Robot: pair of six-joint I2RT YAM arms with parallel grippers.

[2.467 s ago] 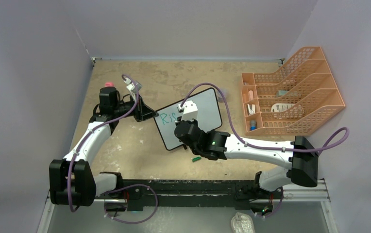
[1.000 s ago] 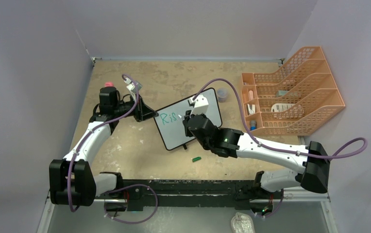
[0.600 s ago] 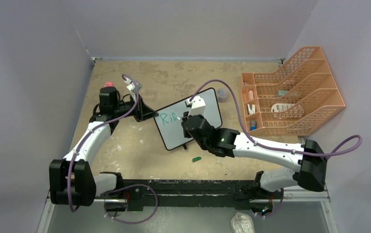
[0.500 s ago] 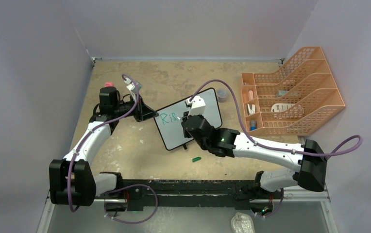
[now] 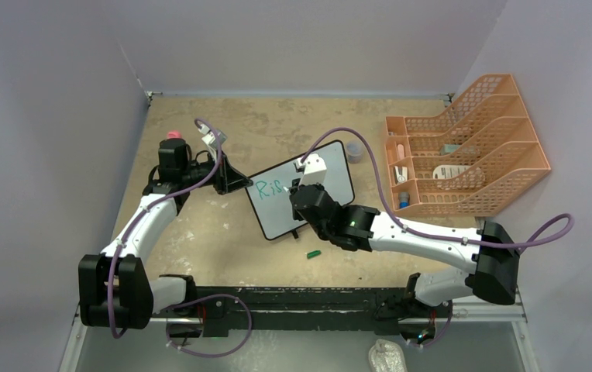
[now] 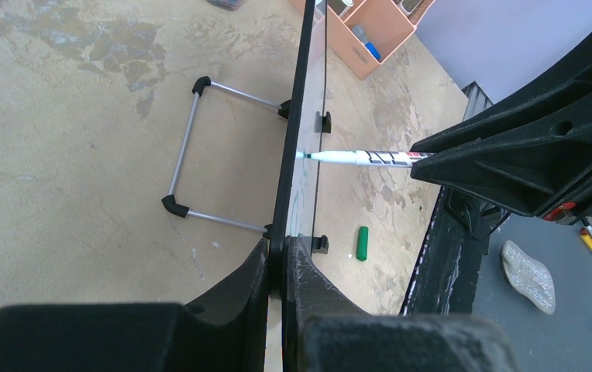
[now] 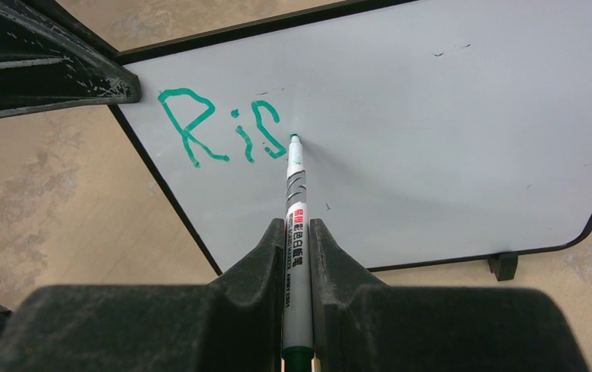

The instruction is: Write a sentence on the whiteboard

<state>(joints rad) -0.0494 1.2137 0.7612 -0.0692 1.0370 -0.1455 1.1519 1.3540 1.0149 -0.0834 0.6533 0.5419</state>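
Note:
The whiteboard [image 5: 332, 174] stands tilted on the tan tabletop, propped on its wire stand [image 6: 188, 147]. My left gripper [image 5: 240, 184] is shut on the board's left edge [image 6: 302, 101], one finger on each face. The sentence [image 7: 223, 132] reads "Ris" in green-teal at the board's upper left. My right gripper [image 7: 297, 229] is shut on a white marker [image 7: 297, 201]. The marker's green tip touches the board just right of the "s". From the left wrist view the marker [image 6: 363, 158] meets the board at a right angle.
A green marker cap [image 5: 314, 253] lies on the table in front of the board. An orange tiered file tray [image 5: 463, 155] with small items stands at the right. A pink object [image 5: 173, 135] sits behind the left arm, and a small round greyish one [image 5: 354, 151] behind the board.
The right arm moved a little up and right, then eased slightly left, bringing the marker tip beside the "s". The left arm and the board have not moved.

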